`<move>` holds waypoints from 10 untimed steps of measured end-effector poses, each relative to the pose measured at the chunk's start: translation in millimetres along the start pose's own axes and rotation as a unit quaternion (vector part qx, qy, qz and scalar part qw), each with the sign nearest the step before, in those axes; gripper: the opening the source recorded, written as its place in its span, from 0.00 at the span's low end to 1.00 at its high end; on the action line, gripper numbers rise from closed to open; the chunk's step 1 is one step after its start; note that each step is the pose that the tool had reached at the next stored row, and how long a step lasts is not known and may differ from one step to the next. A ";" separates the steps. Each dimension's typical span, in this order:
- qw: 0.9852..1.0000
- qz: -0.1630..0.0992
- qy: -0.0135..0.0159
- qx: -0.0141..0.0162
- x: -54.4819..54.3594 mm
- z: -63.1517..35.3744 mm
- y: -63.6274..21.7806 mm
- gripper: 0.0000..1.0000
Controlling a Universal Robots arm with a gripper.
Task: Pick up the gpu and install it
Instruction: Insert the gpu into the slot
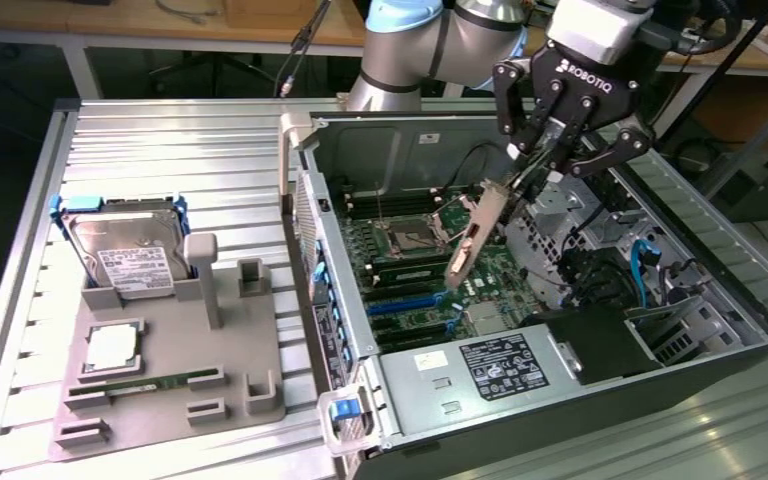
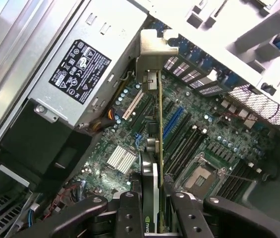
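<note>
The gpu (image 1: 479,228) is a thin olive-tan card that hangs tilted inside the open computer case (image 1: 704,225), above the green motherboard (image 1: 418,270). My gripper (image 1: 560,152) is shut on the card's upper end. In the wrist view I see the gpu (image 2: 160,148) edge-on between my fingers (image 2: 130,218), with its silver bracket (image 2: 149,54) at the far end. Below it lie the motherboard's blue and black slots (image 2: 172,124). The card's lower edge floats clear of the board.
A grey power supply (image 1: 498,368) fills the case's near corner. At the exterior view's left, a grey fixture (image 1: 177,370) holds a silver hard drive (image 1: 124,245) with blue rails and a memory stick (image 1: 151,382). Cables (image 1: 644,265) and drive bays crowd the case's right side.
</note>
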State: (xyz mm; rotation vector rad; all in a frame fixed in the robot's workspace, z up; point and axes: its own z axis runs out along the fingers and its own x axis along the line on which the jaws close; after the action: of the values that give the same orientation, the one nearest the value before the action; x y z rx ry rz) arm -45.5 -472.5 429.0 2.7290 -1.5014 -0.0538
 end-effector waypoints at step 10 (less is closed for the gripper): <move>0.996 0.088 -0.004 0.002 0.0 0.0 0.0 0.27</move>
State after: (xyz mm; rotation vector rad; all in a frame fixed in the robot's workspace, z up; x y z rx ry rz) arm -45.5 -472.5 428.9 2.5891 -1.7372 -0.0573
